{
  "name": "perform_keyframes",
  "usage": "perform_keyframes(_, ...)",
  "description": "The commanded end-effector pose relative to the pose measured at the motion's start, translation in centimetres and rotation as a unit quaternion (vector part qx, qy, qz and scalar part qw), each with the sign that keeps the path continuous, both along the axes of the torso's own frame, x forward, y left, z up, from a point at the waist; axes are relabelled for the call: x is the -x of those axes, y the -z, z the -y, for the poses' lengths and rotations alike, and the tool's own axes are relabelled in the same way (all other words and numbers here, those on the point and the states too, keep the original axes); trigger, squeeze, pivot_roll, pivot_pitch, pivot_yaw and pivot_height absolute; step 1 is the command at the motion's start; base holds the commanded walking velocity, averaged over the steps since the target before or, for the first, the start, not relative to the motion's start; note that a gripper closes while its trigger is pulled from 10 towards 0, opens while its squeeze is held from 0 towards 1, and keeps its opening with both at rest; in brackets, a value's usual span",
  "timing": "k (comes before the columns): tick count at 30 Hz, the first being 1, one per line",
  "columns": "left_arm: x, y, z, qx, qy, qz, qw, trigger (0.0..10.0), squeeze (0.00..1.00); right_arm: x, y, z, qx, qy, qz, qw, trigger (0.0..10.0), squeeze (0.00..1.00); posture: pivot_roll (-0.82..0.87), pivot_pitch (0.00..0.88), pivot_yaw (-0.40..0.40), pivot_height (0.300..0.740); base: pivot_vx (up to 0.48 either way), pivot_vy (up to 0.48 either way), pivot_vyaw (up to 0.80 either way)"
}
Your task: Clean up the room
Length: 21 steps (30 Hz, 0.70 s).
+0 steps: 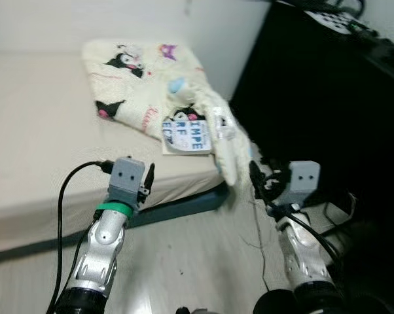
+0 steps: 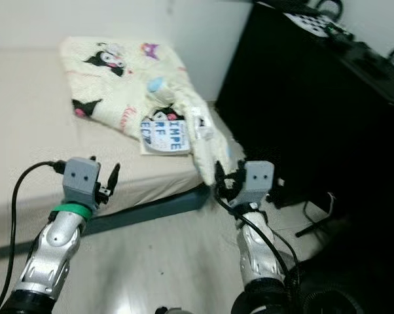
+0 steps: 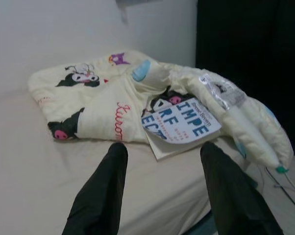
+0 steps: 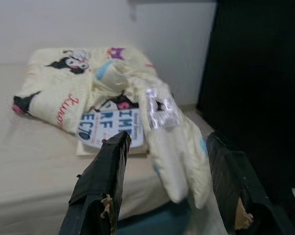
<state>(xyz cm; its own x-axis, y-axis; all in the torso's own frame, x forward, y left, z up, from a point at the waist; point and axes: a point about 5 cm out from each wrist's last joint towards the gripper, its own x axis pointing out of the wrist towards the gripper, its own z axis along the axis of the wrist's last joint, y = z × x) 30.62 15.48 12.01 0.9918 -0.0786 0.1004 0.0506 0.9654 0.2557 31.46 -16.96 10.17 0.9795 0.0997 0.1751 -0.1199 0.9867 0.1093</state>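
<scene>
The round label [image 3: 179, 122] beyond the left gripper's fingertips [image 3: 117, 152] carries large letters, partly covered by a cream blanket [image 3: 98, 105] fold; its small print is unreadable. Past the right gripper's fingers [image 4: 113, 161], a silvery tag [image 4: 161, 108] is blurred. The dark cabinet [image 1: 315, 98] shows no detail.

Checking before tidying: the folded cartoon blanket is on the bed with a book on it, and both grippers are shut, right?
Not quite. Both the left gripper and right gripper are open, per the wrist views. The blanket and book do lie on the bed.
</scene>
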Motion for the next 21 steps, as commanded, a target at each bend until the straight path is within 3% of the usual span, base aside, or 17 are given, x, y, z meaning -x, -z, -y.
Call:
perform_keyframes(1,-0.09,0.48,0.36,-0.002,0.000,-0.009,1.000,10.0,0.00,0.12,0.24,-0.06,0.000,0.001,-0.005,1.000,10.0,0.00,0.06,0.066,-0.058,0.706,0.000,0.000,0.00)
perform_keyframes(21,-1.03,0.14,0.75,-0.009,0.005,-0.001,1.000,10.0,0.00,0.25,0.30,-0.17,-0.003,0.006,-0.003,1.000,10.0,0.00,0.05,0.057,-0.032,0.706,0.432,0.000,0.00)
